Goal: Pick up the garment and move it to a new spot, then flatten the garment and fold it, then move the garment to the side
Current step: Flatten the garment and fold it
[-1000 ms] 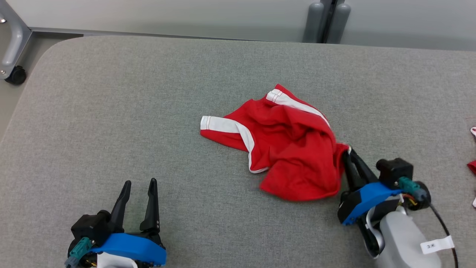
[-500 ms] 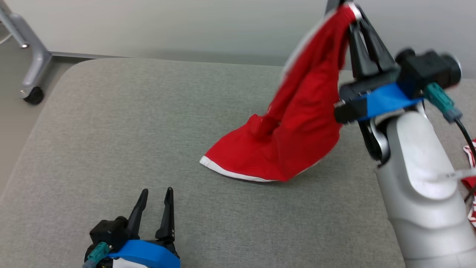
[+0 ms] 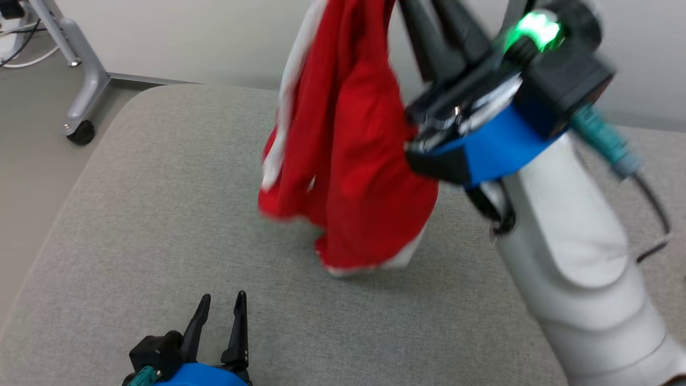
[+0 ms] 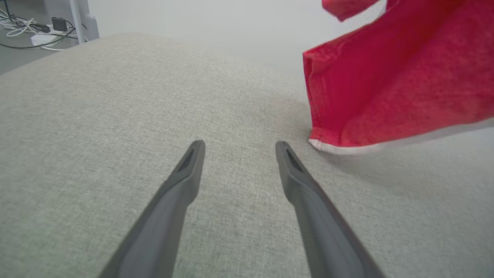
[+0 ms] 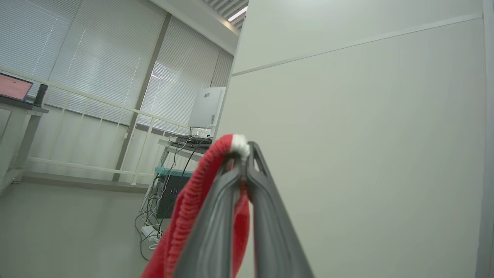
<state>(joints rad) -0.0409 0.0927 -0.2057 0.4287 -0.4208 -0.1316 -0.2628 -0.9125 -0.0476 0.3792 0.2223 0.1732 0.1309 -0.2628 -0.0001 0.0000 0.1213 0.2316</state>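
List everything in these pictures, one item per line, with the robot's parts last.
garment: one, red with white trim, hanging bunched from the right gripper over the table's middle; whether its lower hem touches the table is unclear
table: one, grey, fabric-covered, under both arms
stand leg: one, grey metal, beyond the table's far left corner
caster: one, black, at the foot of the stand leg
cables: several, black and white, lying near the stand
floor: one, pale grey-beige, left of the table
wall: one, pale, behind the table
left gripper: one, dark fingers, open and holding nothing, low at the table's near edge
right gripper: one, dark fingers, shut on the garment's edge, raised high
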